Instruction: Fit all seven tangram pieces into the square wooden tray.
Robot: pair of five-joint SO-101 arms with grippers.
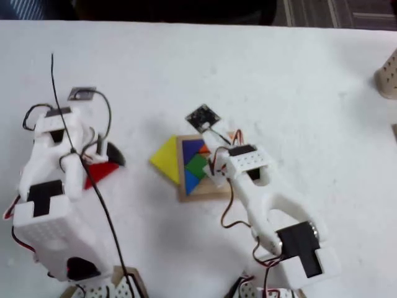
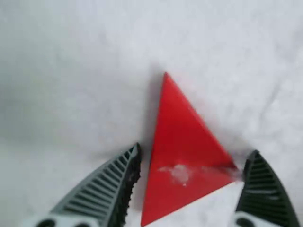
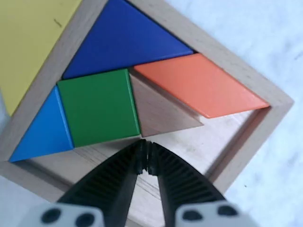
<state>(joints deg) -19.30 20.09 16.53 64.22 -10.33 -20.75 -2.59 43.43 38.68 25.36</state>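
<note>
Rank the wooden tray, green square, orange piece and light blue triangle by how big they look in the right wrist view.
1. wooden tray, largest, running past the picture's edges.
2. green square and orange parallelogram: about alike, no ranking.
3. light blue triangle, smallest.

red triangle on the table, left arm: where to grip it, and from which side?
I'd go top-down: the red triangle lies flat on the table, so only its thin side edges offer a hold. Pinch across the wide part, long edge against the opposite side, away from the sharp tip. The left gripper hangs open astride that part.
</note>
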